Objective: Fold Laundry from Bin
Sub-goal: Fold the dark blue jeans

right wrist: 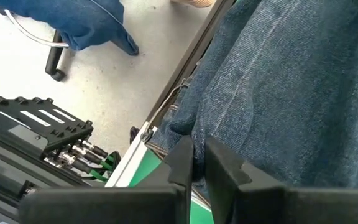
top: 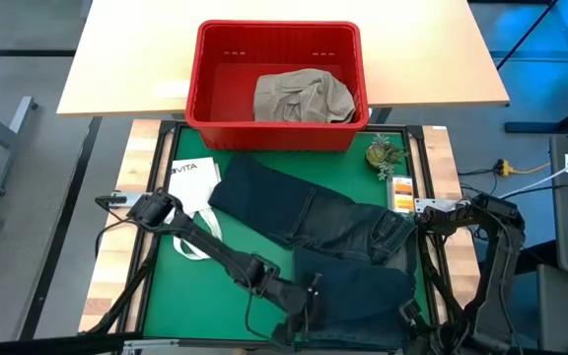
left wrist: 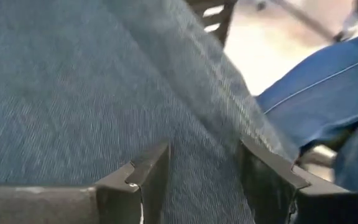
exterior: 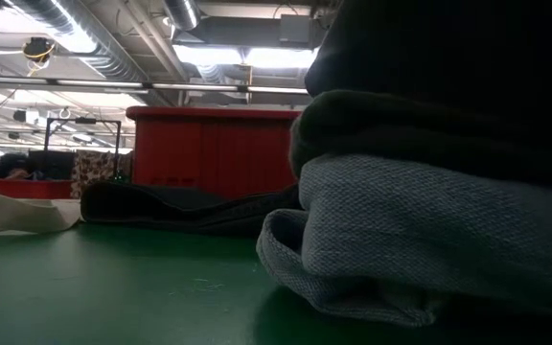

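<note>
The wrist views show each hand: left hand [left wrist: 204, 180] wide over jeans [left wrist: 73, 81], right hand [right wrist: 199, 163] pinching denim.

1. a pale wooden table [top: 284, 59] stands on the grey floor [top: 28, 197].
2. just in front of the table lies a green surface [top: 176, 286] in a dark frame.
3. far beyond the green surface, silver ceiling ducts [exterior: 94, 43] run beside bright light panels [exterior: 238, 56].
4. a dark chair base [right wrist: 58, 62] rests on the pale floor beside the surface's edge.
</note>
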You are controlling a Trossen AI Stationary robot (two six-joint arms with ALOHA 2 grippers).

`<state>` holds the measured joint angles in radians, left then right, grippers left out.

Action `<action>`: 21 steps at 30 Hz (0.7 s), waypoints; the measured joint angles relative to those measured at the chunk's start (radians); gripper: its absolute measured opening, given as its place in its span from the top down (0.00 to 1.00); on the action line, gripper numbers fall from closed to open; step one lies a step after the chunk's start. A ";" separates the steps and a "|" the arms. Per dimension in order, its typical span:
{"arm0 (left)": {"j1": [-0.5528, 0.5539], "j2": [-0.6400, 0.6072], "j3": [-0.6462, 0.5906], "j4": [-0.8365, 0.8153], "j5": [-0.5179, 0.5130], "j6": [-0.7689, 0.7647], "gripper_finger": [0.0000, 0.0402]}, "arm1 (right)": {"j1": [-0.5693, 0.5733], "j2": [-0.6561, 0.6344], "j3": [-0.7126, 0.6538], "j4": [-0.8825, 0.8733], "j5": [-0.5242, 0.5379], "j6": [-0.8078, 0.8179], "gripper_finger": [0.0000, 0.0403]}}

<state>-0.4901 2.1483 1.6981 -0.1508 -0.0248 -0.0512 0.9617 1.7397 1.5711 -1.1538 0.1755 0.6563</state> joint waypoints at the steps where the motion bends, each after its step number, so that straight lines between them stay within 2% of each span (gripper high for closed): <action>1: -0.009 0.000 0.000 -0.015 -0.034 0.003 0.56 | 0.000 0.000 0.000 0.000 -0.005 0.000 0.92; 4: -0.024 0.003 0.000 -0.087 -0.113 0.020 0.56 | -0.001 0.000 0.000 0.000 -0.009 0.000 0.92; 7: -0.021 0.007 0.000 -0.140 -0.139 -0.006 0.56 | -0.001 0.000 0.000 -0.001 -0.008 0.000 0.92; 15: -0.030 -0.016 -0.001 -0.128 -0.165 -0.025 0.56 | -0.001 0.000 0.000 -0.001 -0.012 0.000 0.92; 21: -0.087 -0.018 -0.001 -0.068 -0.203 -0.025 0.56 | -0.016 0.000 0.000 -0.001 -0.046 0.005 0.90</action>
<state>-0.5774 2.1300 1.6974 -0.2189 -0.2278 -0.0764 0.9455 1.7397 1.5711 -1.1544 0.1300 0.6618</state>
